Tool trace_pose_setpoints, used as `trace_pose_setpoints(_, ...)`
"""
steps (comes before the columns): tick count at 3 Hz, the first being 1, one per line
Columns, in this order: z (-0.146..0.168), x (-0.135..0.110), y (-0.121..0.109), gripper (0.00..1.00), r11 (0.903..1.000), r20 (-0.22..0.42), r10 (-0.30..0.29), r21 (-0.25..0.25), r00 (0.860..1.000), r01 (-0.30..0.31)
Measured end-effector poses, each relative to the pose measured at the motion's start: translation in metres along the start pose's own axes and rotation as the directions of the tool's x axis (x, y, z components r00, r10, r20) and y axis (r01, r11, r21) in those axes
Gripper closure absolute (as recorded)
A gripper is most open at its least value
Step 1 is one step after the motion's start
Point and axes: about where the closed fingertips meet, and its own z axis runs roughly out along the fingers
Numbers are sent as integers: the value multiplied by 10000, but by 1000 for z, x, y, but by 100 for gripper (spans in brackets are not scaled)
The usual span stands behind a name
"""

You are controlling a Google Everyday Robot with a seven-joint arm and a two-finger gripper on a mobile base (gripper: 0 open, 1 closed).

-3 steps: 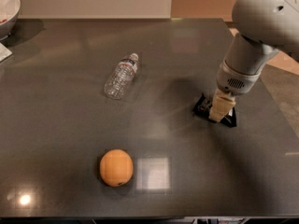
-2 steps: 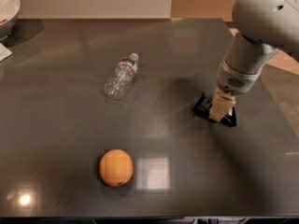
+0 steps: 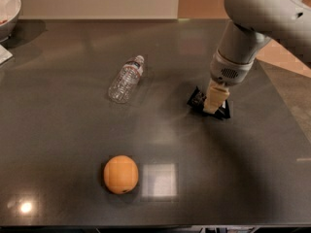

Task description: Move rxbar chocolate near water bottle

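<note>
The rxbar chocolate (image 3: 196,100) is a flat black wrapper at the right middle of the dark table (image 3: 63,130). My gripper (image 3: 213,108) reaches straight down onto it with its pale fingers closed over the bar's middle. Only the bar's two ends stick out on either side. The water bottle (image 3: 126,78) is clear with a white cap. It lies on its side to the left of the bar, cap pointing toward the back, well apart from the bar.
An orange fruit (image 3: 120,174) sits near the front of the table, left of centre. A white bowl (image 3: 7,8) stands at the back left corner. The table's right edge runs close behind my arm.
My gripper and the rxbar chocolate have shifted together a little to the left and back, toward the water bottle. The bottle and the orange have not moved.
</note>
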Motion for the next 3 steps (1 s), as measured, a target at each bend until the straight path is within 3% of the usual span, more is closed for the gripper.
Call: trace_pose_setpoints(3,2,-90,-41,100,9907,878,-1344,-90,9870,1357)
